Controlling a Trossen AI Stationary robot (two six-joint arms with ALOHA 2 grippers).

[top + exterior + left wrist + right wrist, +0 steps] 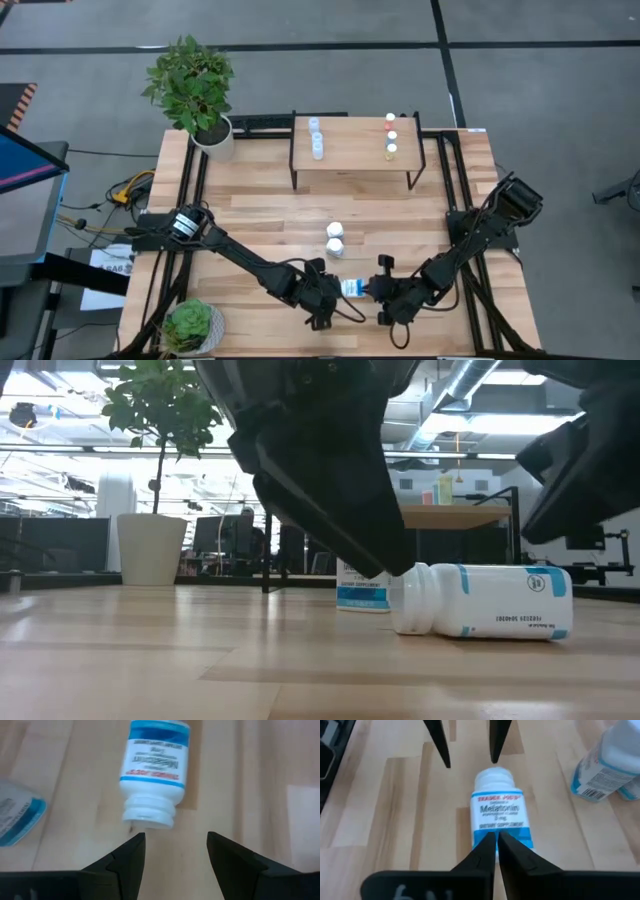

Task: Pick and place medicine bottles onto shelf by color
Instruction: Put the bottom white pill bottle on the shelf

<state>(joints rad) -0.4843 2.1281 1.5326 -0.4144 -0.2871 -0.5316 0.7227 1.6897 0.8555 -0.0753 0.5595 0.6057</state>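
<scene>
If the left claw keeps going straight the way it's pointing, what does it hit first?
Most likely the white cap of the toppled bottle, lying just beyond the open left claw. Past it waits the right claw.

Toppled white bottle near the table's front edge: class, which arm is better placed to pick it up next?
Left. The left gripper is open, its fingers facing the cap of the toppled white bottle. The right gripper is shut at the bottle's base end, so it would probably need to reopen.
</scene>
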